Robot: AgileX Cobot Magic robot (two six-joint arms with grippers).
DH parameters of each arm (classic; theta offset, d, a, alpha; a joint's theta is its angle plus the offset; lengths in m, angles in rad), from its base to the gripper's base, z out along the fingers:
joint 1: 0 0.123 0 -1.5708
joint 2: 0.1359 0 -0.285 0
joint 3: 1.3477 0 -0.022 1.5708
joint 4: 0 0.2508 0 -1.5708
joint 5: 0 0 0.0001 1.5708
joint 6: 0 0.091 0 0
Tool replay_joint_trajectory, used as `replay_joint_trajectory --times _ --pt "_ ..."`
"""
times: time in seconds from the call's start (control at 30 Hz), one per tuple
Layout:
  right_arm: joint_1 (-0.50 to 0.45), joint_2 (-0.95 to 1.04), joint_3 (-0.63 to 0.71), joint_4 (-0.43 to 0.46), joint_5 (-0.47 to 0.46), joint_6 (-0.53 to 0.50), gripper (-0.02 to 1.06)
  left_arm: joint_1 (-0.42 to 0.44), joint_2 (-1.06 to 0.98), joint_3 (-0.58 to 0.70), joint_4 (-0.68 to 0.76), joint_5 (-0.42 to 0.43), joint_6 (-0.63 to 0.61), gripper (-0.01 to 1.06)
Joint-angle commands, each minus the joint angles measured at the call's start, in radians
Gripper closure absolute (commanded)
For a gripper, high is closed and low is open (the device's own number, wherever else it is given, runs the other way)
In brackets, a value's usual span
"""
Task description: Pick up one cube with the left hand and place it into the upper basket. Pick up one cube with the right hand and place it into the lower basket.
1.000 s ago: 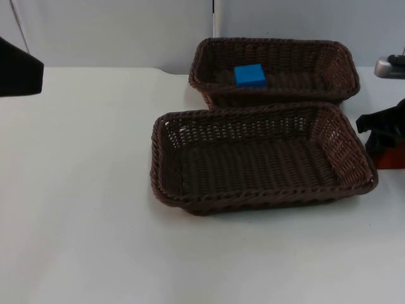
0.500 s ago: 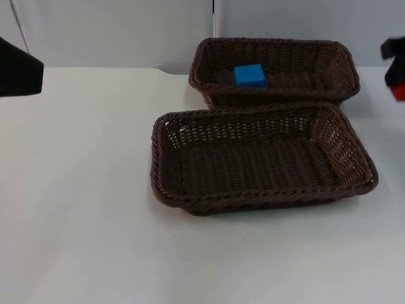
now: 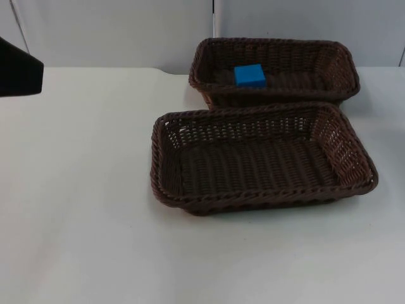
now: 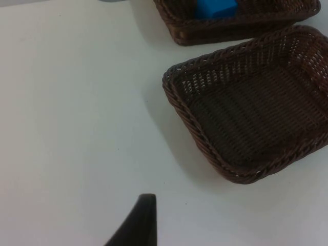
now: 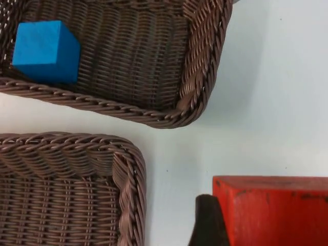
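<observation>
- Left claw (image 4: 134, 225) waits above bare tabletop (image 3: 82, 190), left of the baskets; I cannot tell how far apart its tips are.
- Lower basket (image 3: 262, 158) holds nothing.
- Upper basket (image 3: 274, 69), just behind it, holds the blue cube (image 3: 250, 75).
- Right claw (image 5: 220, 225) grips a red cube (image 5: 274, 210) above the tabletop right of both baskets.

black arm (image 3: 19, 66), black tapered fingertips (image 4: 137, 223).
</observation>
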Motion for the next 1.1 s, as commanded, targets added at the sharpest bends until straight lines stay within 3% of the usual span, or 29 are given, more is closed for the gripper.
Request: replay_joint_trajectory --times 0.0,0.53,1.07 --pt "-0.004 -0.014 -0.003 -0.007 -0.001 -0.007 1.05 0.001 -0.007 0.005 0.006 -0.007 -0.006 0.00" --pt "0.033 -0.017 -0.003 -0.002 0.052 -0.031 1.05 0.001 -0.007 0.005 0.006 -0.016 -0.006 0.00" --pt "0.316 -0.017 -0.003 -0.002 0.095 -0.052 1.05 0.001 -0.007 0.005 0.006 -0.021 -0.006 0.00"
